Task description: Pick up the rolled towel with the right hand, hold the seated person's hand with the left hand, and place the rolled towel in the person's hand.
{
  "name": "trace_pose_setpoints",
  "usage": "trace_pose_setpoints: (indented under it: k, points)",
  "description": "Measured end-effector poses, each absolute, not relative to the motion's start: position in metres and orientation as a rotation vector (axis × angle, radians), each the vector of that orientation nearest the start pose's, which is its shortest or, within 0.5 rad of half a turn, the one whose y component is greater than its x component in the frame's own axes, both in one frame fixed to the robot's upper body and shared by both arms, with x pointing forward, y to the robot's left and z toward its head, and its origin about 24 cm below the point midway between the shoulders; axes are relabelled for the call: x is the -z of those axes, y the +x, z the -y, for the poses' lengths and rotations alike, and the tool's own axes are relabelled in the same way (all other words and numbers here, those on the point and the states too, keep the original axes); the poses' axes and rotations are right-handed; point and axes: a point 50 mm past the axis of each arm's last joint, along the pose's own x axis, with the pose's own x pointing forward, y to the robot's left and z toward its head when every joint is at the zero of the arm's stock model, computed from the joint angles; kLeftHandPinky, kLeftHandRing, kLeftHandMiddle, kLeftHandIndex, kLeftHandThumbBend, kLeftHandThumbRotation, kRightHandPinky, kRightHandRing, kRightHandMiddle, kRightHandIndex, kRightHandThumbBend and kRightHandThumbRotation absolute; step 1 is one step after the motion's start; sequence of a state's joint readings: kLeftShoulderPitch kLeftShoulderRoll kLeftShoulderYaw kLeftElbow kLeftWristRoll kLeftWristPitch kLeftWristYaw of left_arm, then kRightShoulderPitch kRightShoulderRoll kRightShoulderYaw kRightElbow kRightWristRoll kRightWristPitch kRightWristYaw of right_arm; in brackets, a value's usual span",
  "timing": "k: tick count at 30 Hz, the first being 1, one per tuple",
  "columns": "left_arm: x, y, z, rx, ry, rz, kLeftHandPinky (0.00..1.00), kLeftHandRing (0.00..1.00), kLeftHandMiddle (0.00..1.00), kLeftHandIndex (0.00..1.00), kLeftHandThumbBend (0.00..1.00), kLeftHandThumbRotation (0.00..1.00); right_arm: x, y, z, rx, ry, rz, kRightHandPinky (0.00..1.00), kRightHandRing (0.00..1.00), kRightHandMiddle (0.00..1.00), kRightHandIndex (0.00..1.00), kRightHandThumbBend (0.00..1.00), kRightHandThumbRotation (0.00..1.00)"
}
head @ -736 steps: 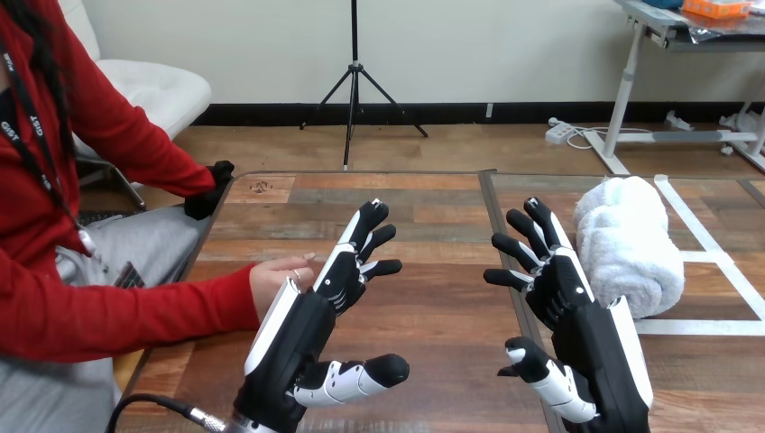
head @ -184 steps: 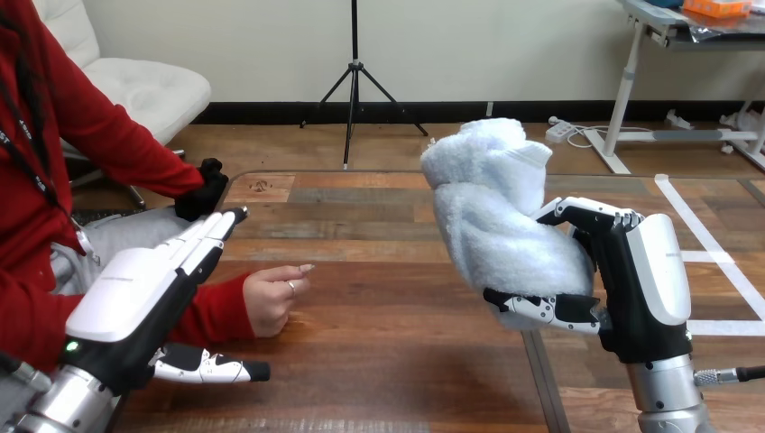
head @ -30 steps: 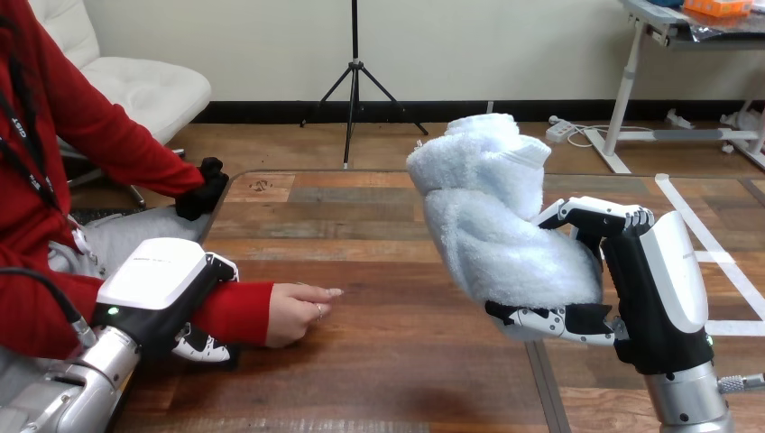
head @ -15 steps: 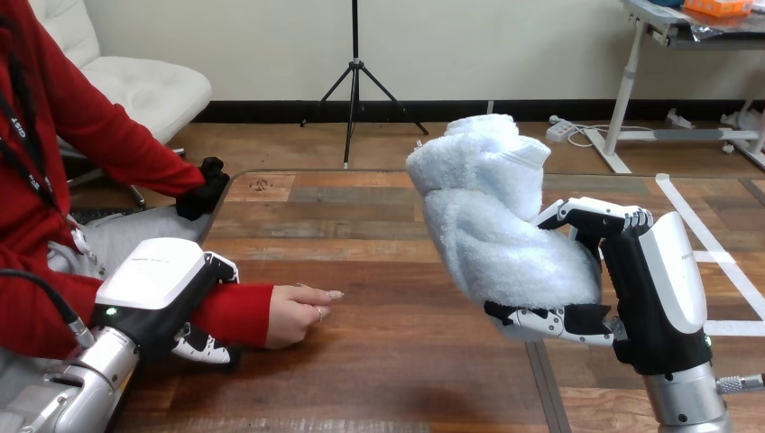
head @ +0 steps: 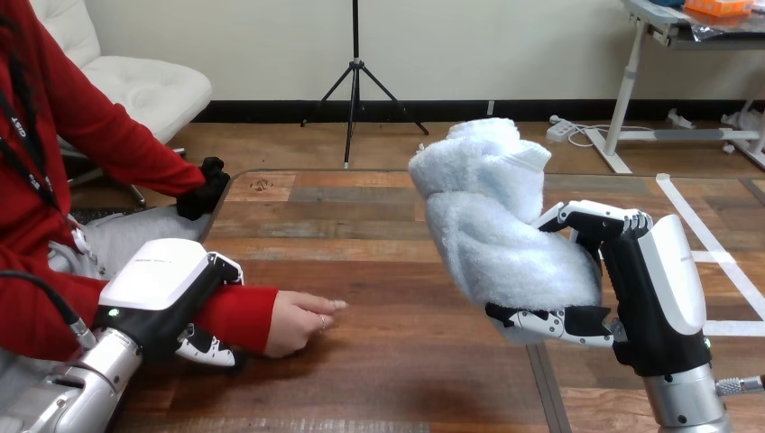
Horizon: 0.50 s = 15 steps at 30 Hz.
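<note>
We hold the rolled towel in our right hand, raised clear of the wooden table at the right of the head view. The fingers of that hand curl over the towel's near, lower end from above, and the thumb closes in from underneath, so the pale blue, fluffy roll is pinched between them. The towel stands tilted: its gripped end sits against our palm, and its free end rises up and to the left, away from the hand. The white shell on the back of the hand faces right, and the silver forearm comes up from the bottom edge.

At the left, our left hand lies over the seated person's red sleeve at the wrist. Its fingers bend down over the far side of the sleeve and its thumb shows under the near side, so it is closed round the wrist. The person's hand pokes out beyond our left hand and rests low on the table, loosely curled, with its fingers pointing right towards the towel.

The towel and the person's hand are well apart, with bare wood between them; the towel is higher and to the right. White tape lines mark the table beyond our right hand.
</note>
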<state>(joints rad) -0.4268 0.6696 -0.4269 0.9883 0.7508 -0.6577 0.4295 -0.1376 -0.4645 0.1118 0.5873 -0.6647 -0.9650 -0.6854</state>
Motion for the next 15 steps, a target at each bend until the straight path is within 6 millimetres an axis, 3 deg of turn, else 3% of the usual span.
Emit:
trace_pose_setpoints:
  k: [15]
  points:
    - [-0.0106, 0.2772, -0.2563, 0.368, 1.311, 0.157, 0.28, 0.29, 0.34, 0.35, 0.97, 0.00, -0.0312, 0.2423, 0.2099, -0.028, -0.755, 0.616, 0.07, 0.10, 0.13, 0.12, 0.75, 0.00]
